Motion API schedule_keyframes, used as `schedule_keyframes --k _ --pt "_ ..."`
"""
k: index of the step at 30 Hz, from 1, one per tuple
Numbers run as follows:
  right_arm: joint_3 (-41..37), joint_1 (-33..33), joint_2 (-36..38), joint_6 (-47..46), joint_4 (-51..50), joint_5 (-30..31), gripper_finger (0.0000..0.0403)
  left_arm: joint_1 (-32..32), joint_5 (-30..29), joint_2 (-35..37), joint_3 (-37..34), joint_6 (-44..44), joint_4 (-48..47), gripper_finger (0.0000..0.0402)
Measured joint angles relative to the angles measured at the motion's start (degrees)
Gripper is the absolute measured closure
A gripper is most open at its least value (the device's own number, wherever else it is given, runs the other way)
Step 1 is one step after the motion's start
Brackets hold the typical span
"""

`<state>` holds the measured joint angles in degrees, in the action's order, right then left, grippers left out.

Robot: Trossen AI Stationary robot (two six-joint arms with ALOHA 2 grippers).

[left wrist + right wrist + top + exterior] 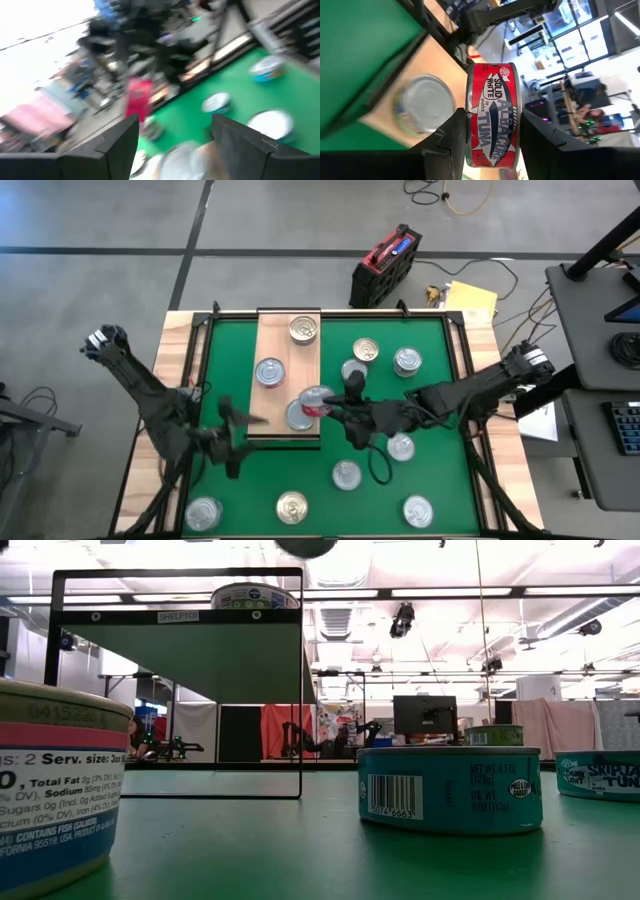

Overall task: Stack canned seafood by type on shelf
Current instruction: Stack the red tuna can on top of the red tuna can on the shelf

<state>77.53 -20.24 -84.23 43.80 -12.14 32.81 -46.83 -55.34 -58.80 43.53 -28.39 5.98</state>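
While the right gripper (322,406) hangs over the near end of the shelf (289,375), its fingers are clamped on a red-labelled tuna can (492,114), lid up between the dark pads, label facing the wrist camera. Right below it a silver-lidded can (298,416) sits on the wooden board, touching or just beside the held one from above. Two more cans rest on the board, one mid-board (269,371) and one at the far end (303,330). Over on the left, the left gripper (232,442) is moving quickly at the near left corner of the board, fingers apart and holding nothing. Loose cans dot the green mat (435,400), one teal can (450,789) close to the low camera
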Motion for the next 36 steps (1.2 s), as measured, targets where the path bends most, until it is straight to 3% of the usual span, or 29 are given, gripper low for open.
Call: schedule_keyframes --k 5,13,16,26,31,36 --pt "-0.08 4.49 -2.51 4.94 4.70 -2.38 0.0268 0.02 -7.33 11.52 -4.78 -1.14 0.04 0.0169" --pt "-0.11 10.80 -5.81 11.20 12.75 -10.35 0.0268 0.02 -8.38 22.13 -8.21 2.58 0.35 0.0169" --pt "-0.11 12.33 -6.70 12.67 15.43 -13.39 0.0268 0.02 -8.44 23.40 -7.56 5.35 0.48 0.0169" --pt "-0.13 13.69 -6.77 14.68 17.49 -13.81 0.0268 0.07 -9.48 23.32 -7.34 6.06 -0.13 0.0169" --pt "-0.23 13.65 -6.77 10.57 16.90 -13.85 0.0268 0.07 -15.83 23.34 -8.60 5.34 -2.06 0.0169" --pt "-0.89 13.65 -6.77 6.43 17.18 -13.85 0.0268 0.07 -16.45 23.64 -10.17 4.84 -2.52 0.0169"
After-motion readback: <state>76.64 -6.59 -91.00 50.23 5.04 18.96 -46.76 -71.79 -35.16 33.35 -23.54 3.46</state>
